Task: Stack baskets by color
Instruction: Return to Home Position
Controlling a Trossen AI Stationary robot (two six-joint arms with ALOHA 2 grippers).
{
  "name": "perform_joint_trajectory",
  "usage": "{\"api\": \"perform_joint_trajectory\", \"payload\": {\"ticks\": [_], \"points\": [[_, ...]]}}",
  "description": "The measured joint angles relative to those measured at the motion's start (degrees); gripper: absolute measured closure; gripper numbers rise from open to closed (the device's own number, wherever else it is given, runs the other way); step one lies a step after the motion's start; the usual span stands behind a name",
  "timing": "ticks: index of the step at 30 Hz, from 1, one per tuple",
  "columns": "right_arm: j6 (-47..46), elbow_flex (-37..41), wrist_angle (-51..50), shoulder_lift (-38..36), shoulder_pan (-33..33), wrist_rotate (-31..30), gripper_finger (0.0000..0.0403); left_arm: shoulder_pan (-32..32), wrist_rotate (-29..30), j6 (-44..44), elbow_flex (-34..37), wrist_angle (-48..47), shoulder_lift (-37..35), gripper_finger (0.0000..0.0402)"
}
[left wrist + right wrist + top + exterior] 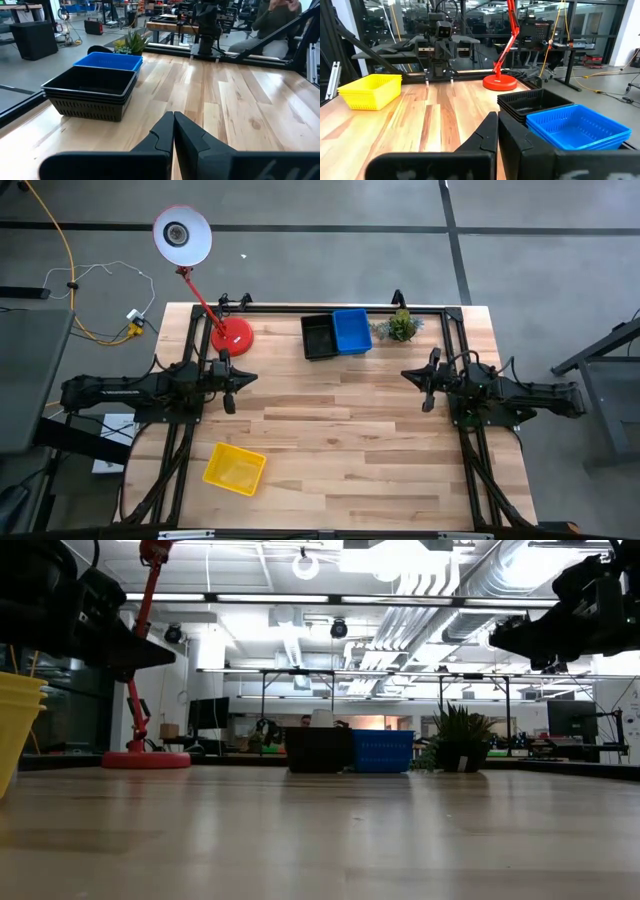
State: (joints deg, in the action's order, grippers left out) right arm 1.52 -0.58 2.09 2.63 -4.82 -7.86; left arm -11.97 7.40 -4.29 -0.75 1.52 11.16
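Observation:
A stack of black baskets (318, 337) and a blue basket (352, 331) stand side by side on their bases at the table's far edge, also seen as the black stack (90, 92) and blue basket (577, 127). A yellow basket (235, 469) sits near the front left; in the low view its walls show as a yellow stack (17, 725). My left gripper (229, 404) is shut at the table's left side, above the wood. My right gripper (428, 404) is shut at the right side. Both hold nothing.
A red desk lamp (231, 335) stands on its round base at the far left. A small green plant (400, 327) stands to the right of the blue basket. Bare wood (340, 440) stretches between the two arms. A person (272, 25) sits beyond the table.

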Motion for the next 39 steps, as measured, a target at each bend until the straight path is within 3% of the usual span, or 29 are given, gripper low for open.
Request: {"api": "perform_joint_trajectory", "payload": {"ticks": [14,23,39], "points": [[0.0,0.0,0.0,0.0,0.0,0.0,0.0403,0.7,0.0,0.0,0.0,0.1,-1.4,0.0401],[0.0,0.0,0.1,-2.6,0.0,0.0,0.0402,1.7,-0.7,0.0,0.0,0.3,-11.2,0.0401],[0.0,0.0,0.0,-2.5,0.0,0.0,0.0402,1.9,-2.3,0.0,0.0,-0.3,-11.0,0.0401]]}}
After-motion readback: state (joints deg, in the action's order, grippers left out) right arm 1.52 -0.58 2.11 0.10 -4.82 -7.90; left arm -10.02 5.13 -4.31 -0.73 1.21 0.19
